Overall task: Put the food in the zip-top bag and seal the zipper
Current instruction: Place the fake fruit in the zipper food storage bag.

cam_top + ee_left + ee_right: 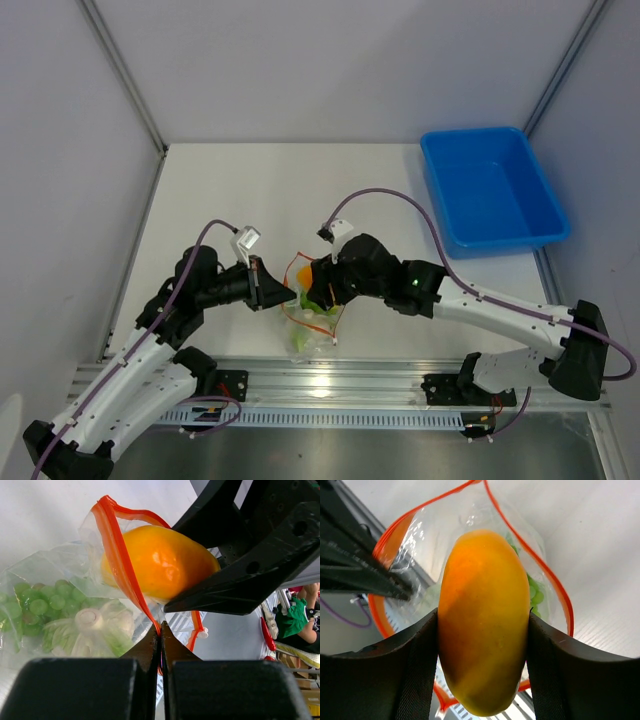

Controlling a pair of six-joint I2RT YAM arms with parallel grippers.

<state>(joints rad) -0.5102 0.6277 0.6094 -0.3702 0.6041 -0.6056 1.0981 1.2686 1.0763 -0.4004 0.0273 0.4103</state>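
The clear zip-top bag hangs near the table's front edge between both grippers. Its orange-red zipper forms an open loop. My left gripper is shut on the zipper strip and holds the mouth open; it also shows in the top view. My right gripper is shut on the oval orange-yellow fruit and holds it in the bag's mouth. The green cluster and the green-and-white leafy vegetable lie inside the bag.
A blue tray stands at the back right of the white table. A metal rail runs along the near edge under the bag. White walls close in the left and back sides.
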